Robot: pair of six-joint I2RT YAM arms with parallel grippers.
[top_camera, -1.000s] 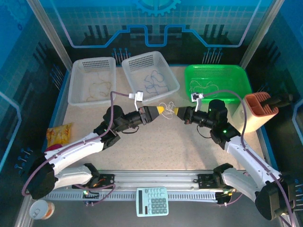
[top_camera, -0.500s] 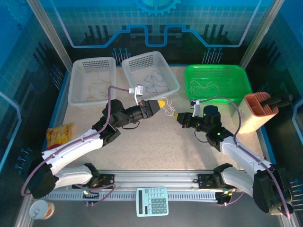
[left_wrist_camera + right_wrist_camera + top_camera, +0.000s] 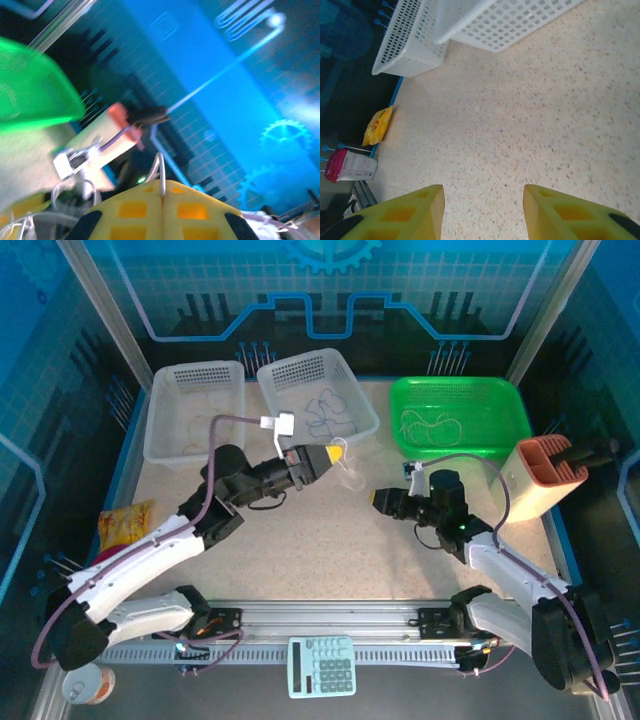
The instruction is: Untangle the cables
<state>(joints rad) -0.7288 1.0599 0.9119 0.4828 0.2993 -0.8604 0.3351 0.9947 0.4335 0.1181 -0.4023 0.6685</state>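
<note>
The left gripper (image 3: 338, 453) is pinching one whitish cable (image 3: 159, 168) above mid-table, and the right gripper (image 3: 380, 501) is hanging open and empty nearby. Other cables (image 3: 325, 420) are lying in the far white baskets (image 3: 300, 361) and the green basket (image 3: 455, 382), so the job looks nearly done.

Left wrist view smeared by motion: green basket (image 3: 30, 85) cut by the left edge, mesh unreadable; orange-topped holder (image 3: 112, 132) just a soft shape. Left gripper (image 3: 162, 184) cropped by the bottom edge. A whitish cable (image 3: 159, 167) loops out of the closed pad seam, its pinched part hidden between the pads. Top view: that cable hangs too thin to count strands; cords (image 3: 325, 415) in the white baskets (image 3: 297, 359) too small to separate. Right wrist view: right gripper (image 3: 482, 192) cropped at the bottom, white baskets cut by the top edge, pink-capped cup (image 3: 347, 167) label illegible.
</note>
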